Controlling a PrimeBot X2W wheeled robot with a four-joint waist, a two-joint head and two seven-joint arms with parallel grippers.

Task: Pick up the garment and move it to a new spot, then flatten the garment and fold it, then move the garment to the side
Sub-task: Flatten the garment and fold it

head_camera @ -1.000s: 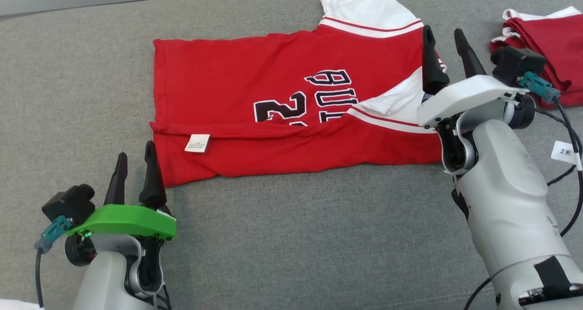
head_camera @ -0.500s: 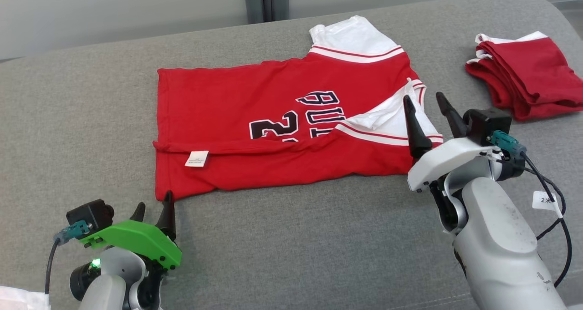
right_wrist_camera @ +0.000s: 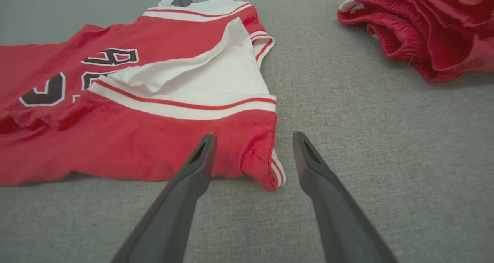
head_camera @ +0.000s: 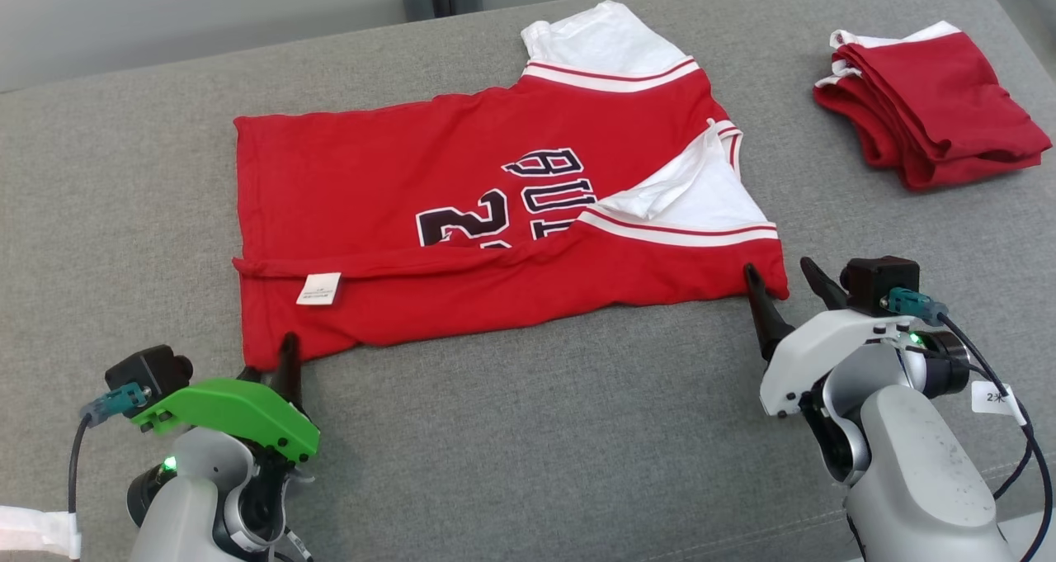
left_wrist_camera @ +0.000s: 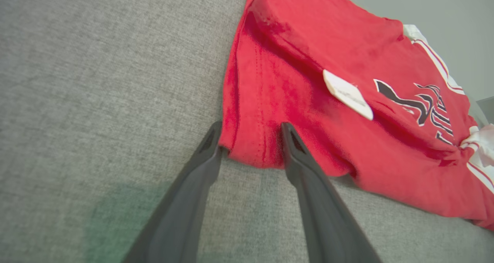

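1. The left gripper (head_camera: 268,364) is placed at the near left corner of the garment (head_camera: 462,191). In the left wrist view its fingers (left_wrist_camera: 305,166) are seen spread apart, with the hem corner sitting between them and nothing pinched yet.
2. The garment, a red jersey, is laid flat on the grey cushion (head_camera: 528,446), central and slightly left in the head view. The near long edge is already turned over onto the body, and a white label (head_camera: 318,288) is exposed on that flap.
3. The long axis runs left to right across the head view. The hem points left, and the white sleeves and neckline point right; the print is read sideways.
4. The right gripper (head_camera: 780,269) is set at the near right corner, fingers (right_wrist_camera: 328,185) wide, straddling the striped sleeve edge with nothing gripped.
5. A separate folded red pile (head_camera: 932,108) is kept well apart at the far right.
6. The step in hand is judged to be a two-corner grasp for the next fold. Both layers of the flap should be caught, not just the top one. The fingers should be pushed low along the cushion, closed together, and lifted level so the edge is kept taut and no twist is introduced.
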